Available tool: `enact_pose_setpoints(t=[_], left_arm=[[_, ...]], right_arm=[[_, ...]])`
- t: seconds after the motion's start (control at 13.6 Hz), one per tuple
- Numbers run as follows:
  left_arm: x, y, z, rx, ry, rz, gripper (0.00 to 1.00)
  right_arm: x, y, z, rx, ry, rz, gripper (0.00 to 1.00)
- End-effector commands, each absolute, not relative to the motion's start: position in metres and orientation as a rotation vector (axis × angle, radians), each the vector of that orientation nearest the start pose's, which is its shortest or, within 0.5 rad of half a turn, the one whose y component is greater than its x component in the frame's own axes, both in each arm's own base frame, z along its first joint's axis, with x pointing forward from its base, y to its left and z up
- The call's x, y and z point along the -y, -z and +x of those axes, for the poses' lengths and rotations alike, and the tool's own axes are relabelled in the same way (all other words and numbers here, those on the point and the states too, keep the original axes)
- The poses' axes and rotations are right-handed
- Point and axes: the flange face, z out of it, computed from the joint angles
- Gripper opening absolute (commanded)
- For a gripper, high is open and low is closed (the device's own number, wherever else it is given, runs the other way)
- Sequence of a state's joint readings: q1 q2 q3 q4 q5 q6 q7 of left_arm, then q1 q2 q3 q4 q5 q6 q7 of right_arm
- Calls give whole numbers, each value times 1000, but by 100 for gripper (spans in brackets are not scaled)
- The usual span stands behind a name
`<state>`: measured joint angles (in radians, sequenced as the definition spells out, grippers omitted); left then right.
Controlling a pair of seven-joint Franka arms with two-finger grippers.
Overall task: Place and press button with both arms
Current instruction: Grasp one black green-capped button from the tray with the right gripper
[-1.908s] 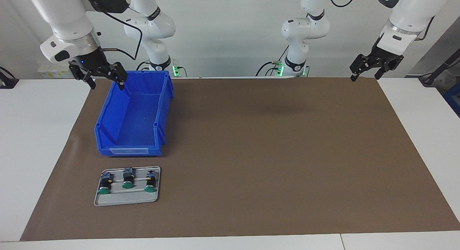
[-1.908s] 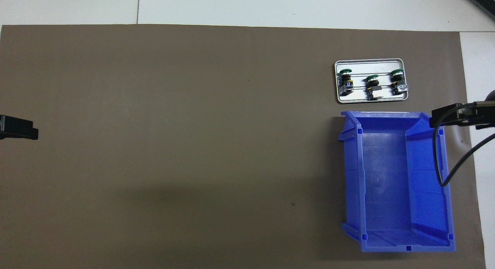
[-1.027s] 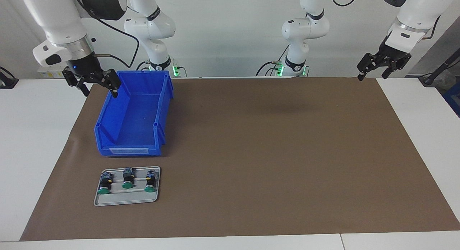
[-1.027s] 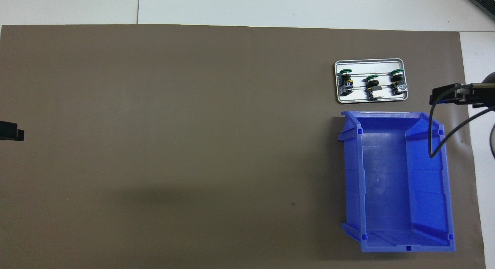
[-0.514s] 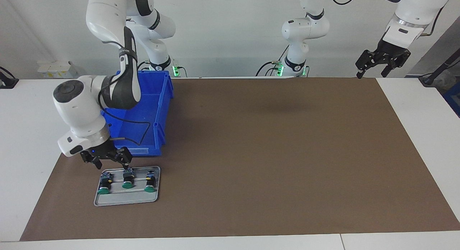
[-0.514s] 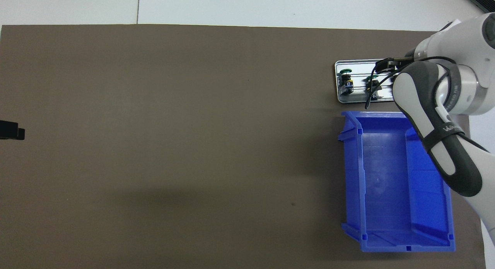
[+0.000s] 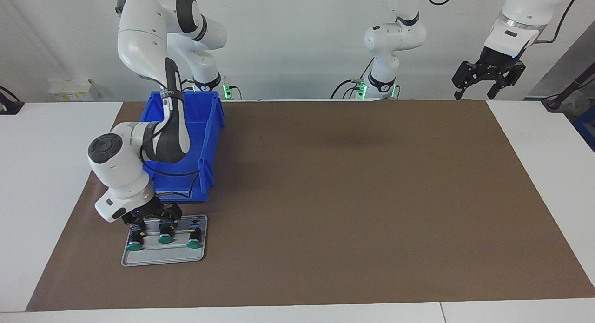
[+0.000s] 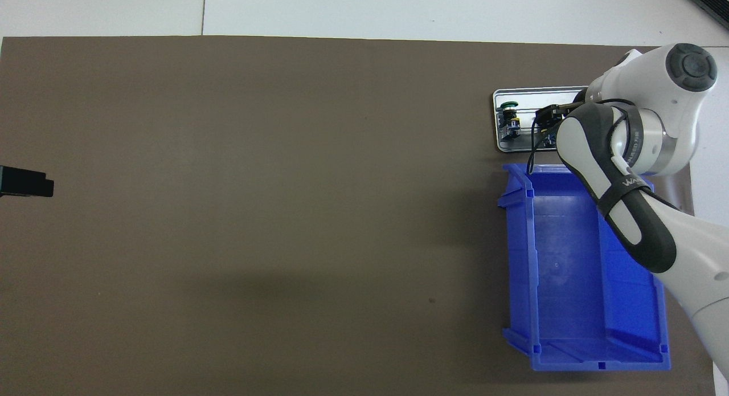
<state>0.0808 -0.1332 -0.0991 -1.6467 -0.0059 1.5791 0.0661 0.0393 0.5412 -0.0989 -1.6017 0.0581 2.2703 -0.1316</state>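
A smooth brown mat (image 7: 353, 197) covers most of the white table (image 7: 42, 174). Toward the right arm's end sits a blue bin (image 7: 204, 128) of glossy moulded plastic, rectangular, open-topped, with a low cut-out front wall. Just beside it, farther from the robots, lies a flat grey metal tray (image 7: 162, 257) with rounded corners and a raised rim. Three push-buttons lie on their sides in a row on the tray, each a short black cylinder with blue and yellow bits and a round flat green cap pointing away from the robots: the outer button (image 7: 135, 241), the middle button (image 7: 164, 234) and the inner button (image 7: 195, 238).

The right arm (image 7: 153, 104), white with dark joint bands, reaches over the bin and down to the tray. The right gripper (image 7: 151, 220) is low over the tray's robot-side edge, its black fingers spread and coming down around the body of the middle button; whether they touch it cannot be told. It holds nothing. In the overhead view the arm's wrist hides the right part of the tray (image 8: 515, 147).

The left gripper (image 7: 488, 81) hangs high over the middle of the mat's edge at the left arm's end, with jaws parted and empty, well apart from the buttons; the left arm is moving slowly.
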Motion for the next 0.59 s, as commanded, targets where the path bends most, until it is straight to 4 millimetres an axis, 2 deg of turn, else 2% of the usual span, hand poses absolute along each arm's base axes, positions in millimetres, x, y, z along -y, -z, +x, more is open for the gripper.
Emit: enact_pose_setpoints(t=[0.0,0.15,0.22,0.37,0.51], left_arm=[[28,-661,537,-166,70,-3146,95],[25,-664,561,-167,39,-3149,95],[32,-661,573,-189,18,-3154,93],[37,-664,575,-205,23,-3158,92],[36,-666,572,-202,20,-3164,94]], right_arm=[[31,-318,688,119,223,-3131,93],[37,-312,687,108,251,-3134,89],[36,-307,685,109,239,-3134,75],[33,-307,685,114,242,-3134,24],[35,-301,682,108,234,-3135,12]])
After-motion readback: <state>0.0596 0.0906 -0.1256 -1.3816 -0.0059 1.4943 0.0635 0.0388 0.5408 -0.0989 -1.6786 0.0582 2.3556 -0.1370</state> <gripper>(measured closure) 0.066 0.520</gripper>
